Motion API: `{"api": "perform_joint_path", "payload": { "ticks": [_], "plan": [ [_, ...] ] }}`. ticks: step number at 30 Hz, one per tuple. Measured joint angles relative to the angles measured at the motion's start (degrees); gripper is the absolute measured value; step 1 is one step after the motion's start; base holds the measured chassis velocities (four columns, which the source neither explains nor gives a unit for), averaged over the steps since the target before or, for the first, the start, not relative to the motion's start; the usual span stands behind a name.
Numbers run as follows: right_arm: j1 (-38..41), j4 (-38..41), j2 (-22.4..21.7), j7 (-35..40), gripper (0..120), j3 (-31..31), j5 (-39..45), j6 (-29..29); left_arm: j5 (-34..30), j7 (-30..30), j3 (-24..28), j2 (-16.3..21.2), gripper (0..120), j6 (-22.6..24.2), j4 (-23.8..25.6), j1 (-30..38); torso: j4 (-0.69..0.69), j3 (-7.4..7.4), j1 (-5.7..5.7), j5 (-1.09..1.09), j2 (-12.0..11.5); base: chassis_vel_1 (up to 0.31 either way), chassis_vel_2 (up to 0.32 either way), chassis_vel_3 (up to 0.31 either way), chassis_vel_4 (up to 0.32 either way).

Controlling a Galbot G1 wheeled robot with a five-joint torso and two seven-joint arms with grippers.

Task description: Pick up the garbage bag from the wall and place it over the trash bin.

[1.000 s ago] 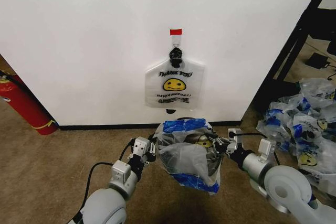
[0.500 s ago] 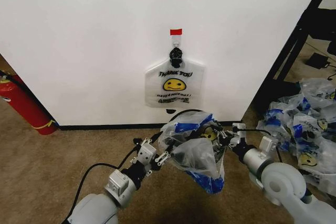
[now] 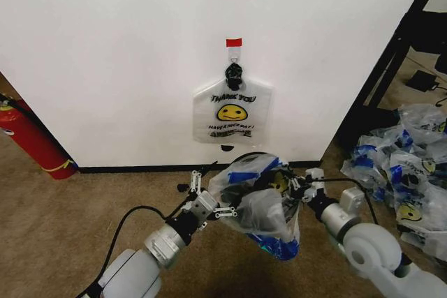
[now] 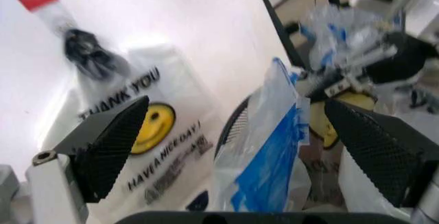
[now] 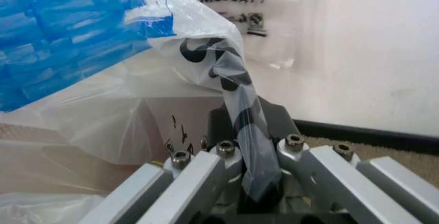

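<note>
Garbage bag point(image 3: 255, 204) draped over trash bin point(image 3: 241, 160), below the wall point(image 3: 126, 54).
Right gripper point(image 3: 302, 188) pinches its twisted handle; left gripper point(image 3: 209, 204) spread wide beside it; bag sags floorward.

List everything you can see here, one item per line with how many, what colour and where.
Garbage bag: one, clear white with blue patches, held low in front of the wall, over the trash bin.
Trash bin: one, dark, under the held bag, mostly covered.
Second bag: one, white with a yellow smiley, on the hook.
Wall: white, black baseboard, red tape strip above the hook.
Heap of bags: many, white and blue, floor at right.
Fire extinguisher: one, red, floor at left.
Left gripper: open, beside the held bag.
Right gripper: shut on the bag's edge.
</note>
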State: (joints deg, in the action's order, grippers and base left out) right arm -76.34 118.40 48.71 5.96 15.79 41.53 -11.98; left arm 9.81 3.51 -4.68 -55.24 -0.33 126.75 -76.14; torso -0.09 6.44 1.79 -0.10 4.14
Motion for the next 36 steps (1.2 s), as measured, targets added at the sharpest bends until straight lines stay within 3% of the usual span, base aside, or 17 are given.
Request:
{"api": "perform_joint_path", "payload": {
  "ticks": [6, 11, 14, 17, 23, 25, 31, 36],
  "plan": [
    [1.4, -0.8, 0.3, -0.7, 0, -2.4, -4.4, 1.3, 3.2, -0.7, 1.9, 0.3, 94, 1.8, -3.8, 1.4, 0.01, 0.00, 0.00, -0.01, 0.0, 0.000, 0.000, 0.000, 0.000],
    [2.4, -1.0, 0.2, -0.8, 0, -2.9, -4.7, 1.4, 4.4, -1.2, 2.7, 0.9, 77, 2.7, -5.2, 2.1, 0.01, 0.00, 0.00, -0.01, 0.0, 0.000, 0.000, 0.000, 0.000],
    [2.6, -0.9, 0.1, -0.9, 0, -3.0, -4.6, 1.4, 4.9, -1.9, 3.2, 0.9, 61, 3.1, -5.3, 2.1, 0.01, 0.00, 0.00, -0.01, 0.0, 0.000, 0.000, 0.000, 0.000],
    [2.5, -0.7, 0.2, -0.9, 0, -2.9, -4.6, 1.4, 5.3, -2.3, 3.2, 0.9, 54, 3.1, -5.2, 2.0, 0.01, 0.00, 0.00, -0.01, 0.0, 0.000, 0.000, 0.000, 0.000],
    [1.7, -0.4, 0.6, -1.0, 0, -2.6, -4.8, 1.1, 5.7, -3.7, 3.0, 0.9, 28, 3.3, -2.6, 0.9, 0.01, 0.00, 0.00, -0.01, 0.0, 0.000, 0.000, 0.000, 0.000],
    [1.6, -0.5, 0.7, -1.0, 0, -2.6, -4.9, 1.1, 5.8, -3.8, 2.8, 0.9, 26, 3.3, -2.2, 0.6, 0.00, 0.00, 0.00, -0.01, 0.0, 0.000, 0.000, 0.000, 0.000],
    [1.2, -0.7, 0.7, -1.1, 0, -2.7, -5.4, 0.6, 5.9, -3.8, 1.8, 1.5, 0, 3.0, 0.2, -0.8, 0.01, 0.00, 0.00, -0.01, 0.0, 0.000, 0.000, 0.000, 0.000],
    [1.0, -0.6, 0.8, -1.4, 0, -2.8, -5.5, 0.4, 5.5, -3.8, 1.5, 1.6, 0, 2.9, 0.6, -0.8, 0.01, 0.00, 0.00, -0.01, 0.0, 0.000, 0.000, 0.000, 0.000]
  ]
}}
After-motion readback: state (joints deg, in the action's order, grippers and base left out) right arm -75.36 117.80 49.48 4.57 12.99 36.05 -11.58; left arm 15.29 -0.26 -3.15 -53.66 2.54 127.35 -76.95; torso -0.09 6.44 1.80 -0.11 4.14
